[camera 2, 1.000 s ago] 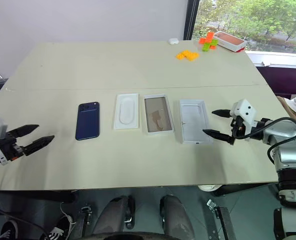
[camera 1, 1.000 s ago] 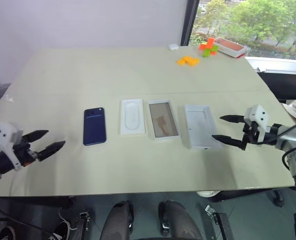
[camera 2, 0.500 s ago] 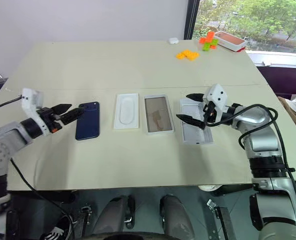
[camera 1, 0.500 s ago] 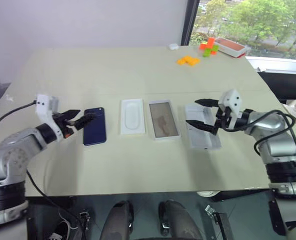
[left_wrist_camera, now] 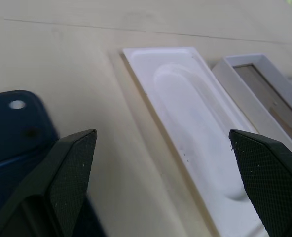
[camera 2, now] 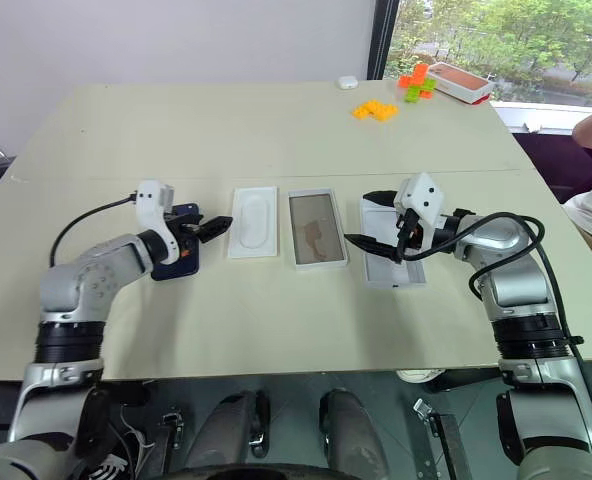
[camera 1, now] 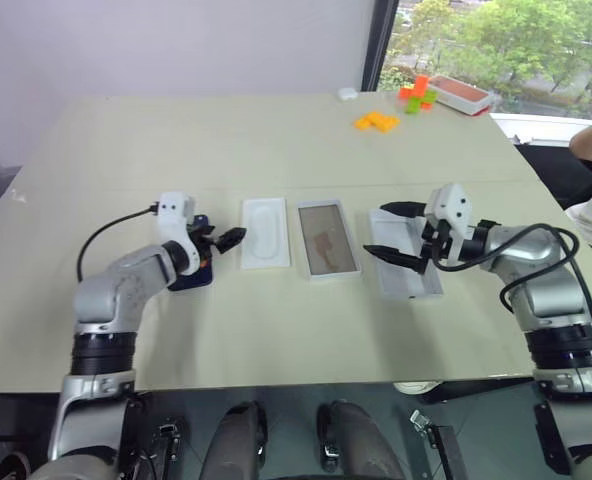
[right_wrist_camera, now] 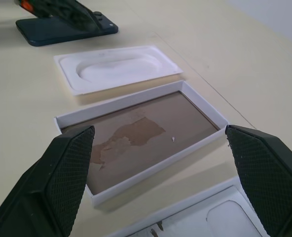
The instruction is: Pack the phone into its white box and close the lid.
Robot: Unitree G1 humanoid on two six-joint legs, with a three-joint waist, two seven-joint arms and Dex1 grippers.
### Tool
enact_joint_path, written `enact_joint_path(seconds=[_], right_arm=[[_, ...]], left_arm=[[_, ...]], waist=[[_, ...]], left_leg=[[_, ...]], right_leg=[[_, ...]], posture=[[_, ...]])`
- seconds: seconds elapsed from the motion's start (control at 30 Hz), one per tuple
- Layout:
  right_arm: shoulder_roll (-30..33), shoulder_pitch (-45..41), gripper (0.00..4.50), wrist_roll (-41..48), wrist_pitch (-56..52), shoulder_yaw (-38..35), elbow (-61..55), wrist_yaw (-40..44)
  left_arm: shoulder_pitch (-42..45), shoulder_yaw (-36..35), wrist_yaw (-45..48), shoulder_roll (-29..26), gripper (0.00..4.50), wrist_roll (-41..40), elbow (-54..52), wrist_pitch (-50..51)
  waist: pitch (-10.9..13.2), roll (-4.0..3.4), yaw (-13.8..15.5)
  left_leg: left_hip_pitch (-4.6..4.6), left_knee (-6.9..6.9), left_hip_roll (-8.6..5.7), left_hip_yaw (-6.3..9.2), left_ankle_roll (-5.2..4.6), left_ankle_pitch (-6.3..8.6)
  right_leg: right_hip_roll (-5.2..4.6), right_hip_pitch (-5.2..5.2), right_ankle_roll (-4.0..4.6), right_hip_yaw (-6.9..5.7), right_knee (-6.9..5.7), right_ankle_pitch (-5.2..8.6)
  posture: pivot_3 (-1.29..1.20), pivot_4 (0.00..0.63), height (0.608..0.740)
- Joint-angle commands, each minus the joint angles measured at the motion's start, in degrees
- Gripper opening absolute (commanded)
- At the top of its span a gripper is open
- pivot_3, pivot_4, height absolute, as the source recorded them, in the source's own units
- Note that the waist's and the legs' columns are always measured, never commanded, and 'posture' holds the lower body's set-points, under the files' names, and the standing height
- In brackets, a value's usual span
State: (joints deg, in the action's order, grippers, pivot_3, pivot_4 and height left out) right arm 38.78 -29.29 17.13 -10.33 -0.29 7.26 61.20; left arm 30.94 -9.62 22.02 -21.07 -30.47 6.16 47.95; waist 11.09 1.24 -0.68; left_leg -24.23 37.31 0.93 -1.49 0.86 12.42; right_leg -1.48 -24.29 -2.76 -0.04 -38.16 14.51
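With both pincers released, my left pincer (camera 1: 221,240) hovered over the phone (left_wrist_camera: 15,128) flat on the tabletop (camera 1: 276,140) beside the insert (camera 1: 264,232), so I judged a clean edge grip needed squaring its fingers across the phone's narrow sides, while my right pincer (camera 1: 396,232) waited over the lid (camera 1: 408,265) beside the white box (right_wrist_camera: 141,133).

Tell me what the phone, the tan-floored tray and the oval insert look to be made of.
Phone: glossy dark navy back, likely glass or plastic.
Tray: white walls, probably cardboard; matte tan floor, scuffed like torn paper.
Insert: smooth white moulded sheet, plastic or pulp, hard to tell.
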Motion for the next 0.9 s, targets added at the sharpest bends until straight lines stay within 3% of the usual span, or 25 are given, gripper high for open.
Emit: enact_joint_path(seconds=[0.03,0.13,0.4,0.73,0.83,0.9], right_arm=[[-0.2,-0.5,4.44,0.5,0.5,-0.6,-2.3,-0.3],[-0.1,-0.5,4.44,0.1,0.8,-0.5,-2.4,-0.4],[-0.4,-1.1,4.44,0.0,0.8,-0.5,-2.3,-0.9],[-0.7,-1.6,4.44,-0.2,0.9,-0.1,-2.4,-1.3],[-0.5,-1.6,4.50,-0.3,1.1,-0.1,-2.4,-1.3],[-0.4,-1.6,4.50,-0.2,1.1,-0.1,-2.4,-1.3]], left_arm=[[2.3,0.3,-0.1,0.5,4.50,1.0,0.7,-1.2],[5.3,-1.4,-4.7,4.0,4.50,1.4,6.0,0.8],[5.4,1.1,-5.7,7.7,4.50,2.9,4.5,2.5],[5.2,1.4,-6.3,9.5,4.50,3.7,5.0,7.6],[4.8,0.5,-7.2,9.8,3.75,3.5,4.4,8.7],[4.8,-0.3,-8.2,10.0,2.75,3.5,4.4,9.3]], waist=[[0.0,0.01,0.0],[0.0,0.01,0.1],[0.0,0.01,0.2],[0.0,0.01,0.1],[0.0,0.01,0.1],[0.0,0.01,0.2]], left_leg=[[0.00,0.00,0.00,0.00,0.00,0.00],[0.00,0.00,0.00,-0.01,0.00,0.00],[-0.02,0.02,-0.04,0.00,0.00,0.00],[0.05,0.03,-0.06,0.01,-0.02,-0.01],[0.08,0.03,-0.06,0.00,-0.02,-0.01],[0.08,0.03,-0.06,0.01,-0.02,-0.01]], right_leg=[[0.01,0.00,0.00,0.00,0.00,0.00],[0.00,0.00,-0.02,0.00,0.00,-0.01],[-0.02,0.01,-0.09,0.00,0.03,-0.04],[-0.02,0.11,-0.10,-0.01,0.03,-0.05],[-0.02,0.13,-0.10,-0.01,0.03,-0.05],[-0.02,0.14,-0.10,0.00,0.03,-0.05]], posture=[[0.00,0.150,0.740],[0.00,0.150,0.740],[0.00,0.150,0.740],[0.00,0.150,0.740],[0.00,0.150,0.740],[0.00,0.150,0.740]])
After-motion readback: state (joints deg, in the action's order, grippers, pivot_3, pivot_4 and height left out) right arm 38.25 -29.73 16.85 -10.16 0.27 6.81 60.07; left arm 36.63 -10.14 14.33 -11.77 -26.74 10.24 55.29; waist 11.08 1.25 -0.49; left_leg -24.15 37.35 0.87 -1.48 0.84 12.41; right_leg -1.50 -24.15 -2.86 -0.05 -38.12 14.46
